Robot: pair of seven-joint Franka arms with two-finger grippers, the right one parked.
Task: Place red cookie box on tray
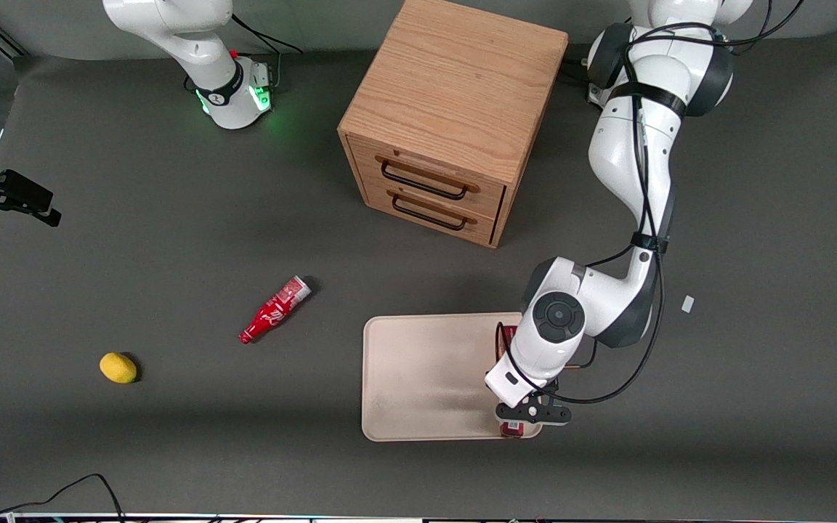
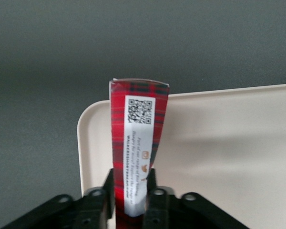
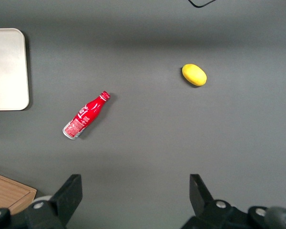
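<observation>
My left gripper [image 1: 525,415] is shut on the red cookie box [image 2: 138,138], a slim dark-red tartan box with a white label and a QR code. Both black fingers [image 2: 98,200] press its long sides. The box lies lengthwise over the end of the beige tray [image 1: 418,378] toward the working arm's end of the table. In the front view the arm covers most of the box; only its two ends [image 1: 507,340] show. In the wrist view the box's tip reaches past the tray's [image 2: 229,143] rim. Whether the box touches the tray I cannot tell.
A wooden two-drawer cabinet [image 1: 455,116] stands farther from the front camera than the tray. A small red bottle [image 1: 273,310] and a yellow lemon-like object [image 1: 118,367] lie toward the parked arm's end. A white scrap [image 1: 687,304] lies beside the working arm.
</observation>
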